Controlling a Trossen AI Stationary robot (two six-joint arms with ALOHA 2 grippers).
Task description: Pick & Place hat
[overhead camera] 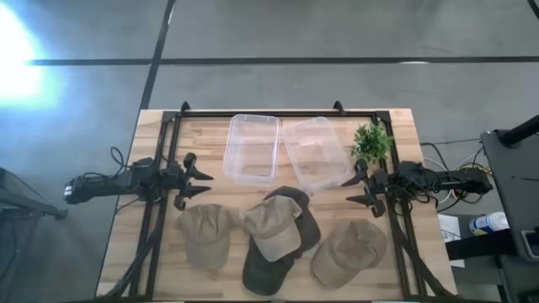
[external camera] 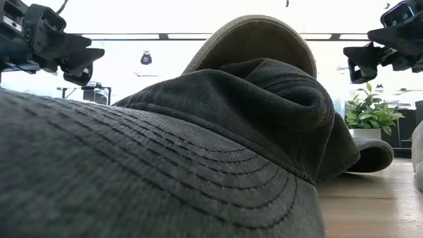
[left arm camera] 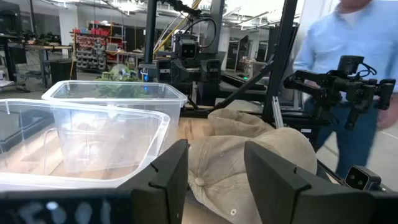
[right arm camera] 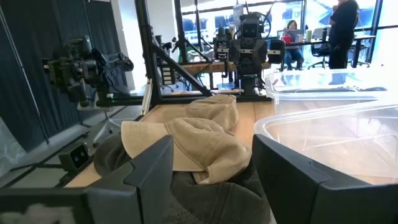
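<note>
Several caps lie on the near half of the wooden table. A khaki cap (overhead camera: 206,233) sits at the left. A tan cap (overhead camera: 274,227) rests on top of a dark olive cap (overhead camera: 286,248) in the middle. Another khaki cap (overhead camera: 347,250) lies at the right. The dark cap (external camera: 198,152) fills the low view. My left gripper (overhead camera: 202,183) hovers open at the table's left side, above the table. My right gripper (overhead camera: 360,190) hovers open at the right side. Both point toward the middle and touch nothing.
Two clear plastic bins (overhead camera: 253,148) (overhead camera: 317,152) stand side by side on the far half of the table. A small green potted plant (overhead camera: 371,142) stands at the far right. A person in a blue shirt (left arm camera: 348,37) stands beyond the table.
</note>
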